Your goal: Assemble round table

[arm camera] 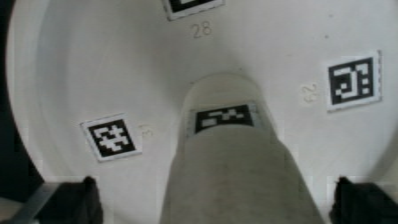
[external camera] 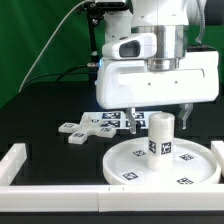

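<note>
The large round disc [external camera: 135, 165] lies flat on the black table at the exterior view's front right, and it fills the wrist view [arm camera: 107, 80]. The short thick cylinder leg [external camera: 161, 135] stands upright on the disc's middle and shows in the wrist view [arm camera: 231, 160] with a tag on its side. My gripper [external camera: 160, 113] hangs straight above the leg. In the wrist view my gripper [arm camera: 214, 205] is open: its dark fingers [arm camera: 71, 200] stand either side of the leg with a gap on each side. The cross-shaped base [external camera: 86, 128] lies to the exterior view's left of the disc.
The marker board [external camera: 118, 118] lies behind the disc, partly hidden by my wrist. A white border wall [external camera: 60, 192] runs along the front, with sides at the exterior view's left [external camera: 12, 160] and right [external camera: 216, 150]. A green backdrop stands behind.
</note>
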`<state>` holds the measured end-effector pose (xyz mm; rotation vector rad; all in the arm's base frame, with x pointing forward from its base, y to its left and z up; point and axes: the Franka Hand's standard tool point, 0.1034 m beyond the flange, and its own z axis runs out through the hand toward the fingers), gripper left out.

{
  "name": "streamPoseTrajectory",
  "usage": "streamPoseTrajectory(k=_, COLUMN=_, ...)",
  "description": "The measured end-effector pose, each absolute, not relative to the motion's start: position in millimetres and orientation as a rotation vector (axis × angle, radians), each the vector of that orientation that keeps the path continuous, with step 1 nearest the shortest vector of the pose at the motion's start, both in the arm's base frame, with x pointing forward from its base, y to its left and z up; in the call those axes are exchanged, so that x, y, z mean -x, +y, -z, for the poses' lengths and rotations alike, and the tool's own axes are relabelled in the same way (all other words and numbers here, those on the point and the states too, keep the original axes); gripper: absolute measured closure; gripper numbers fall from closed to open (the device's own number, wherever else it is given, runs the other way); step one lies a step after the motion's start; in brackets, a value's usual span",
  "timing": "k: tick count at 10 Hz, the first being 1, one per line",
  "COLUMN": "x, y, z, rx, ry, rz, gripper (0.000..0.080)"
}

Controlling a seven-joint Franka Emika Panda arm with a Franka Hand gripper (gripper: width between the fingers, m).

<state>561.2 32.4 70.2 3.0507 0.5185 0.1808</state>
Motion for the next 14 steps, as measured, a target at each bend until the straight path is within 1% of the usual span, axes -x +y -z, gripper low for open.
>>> streamPoseTrajectory(k=1, x=-559.5, y=34.7, z=-69.6, rx=-3.04, ry=0.564, rz=-0.151, gripper=0.0151)
streamPoseTrajectory(k=2, x=-557.9, y=48.2, z=-71.0, rx=-3.042, ry=0.598, rz=-0.066, gripper=0.0151)
streamPoseTrajectory(k=3, x=-561.3, y=52.3, z=-73.3, rx=-3.04, ry=0.604, rz=-0.056, gripper=0.0151)
streamPoseTrajectory(k=4, x=-561.2, y=47.8, z=-72.3, rx=-3.043, ry=0.565, rz=-0.064, gripper=0.0151)
streamPoseTrajectory(k=5, x=-561.2, y=47.2, z=-72.2, rx=-3.044, ry=0.559, rz=-0.064, gripper=0.0237)
streamPoseTrajectory(k=6, x=-561.7, y=45.7, z=-72.6, rx=-3.059, ry=0.473, rz=-0.068, gripper=0.0237)
streamPoseTrajectory(k=7, x=-561.7, y=45.3, z=-72.6, rx=-3.078, ry=0.348, rz=-0.071, gripper=0.0397)
streamPoseTrajectory(k=10, x=-562.8, y=44.1, z=-72.2, rx=-3.097, ry=0.06, rz=-0.097, gripper=0.0396)
streamPoseTrajectory(k=12, x=-565.7, y=42.0, z=-72.3, rx=-3.071, ry=-0.367, rz=-0.295, gripper=0.0396)
streamPoseTrajectory(k=14, x=-567.5, y=37.9, z=-72.3, rx=-3.022, ry=-0.748, rz=-0.331, gripper=0.0393)
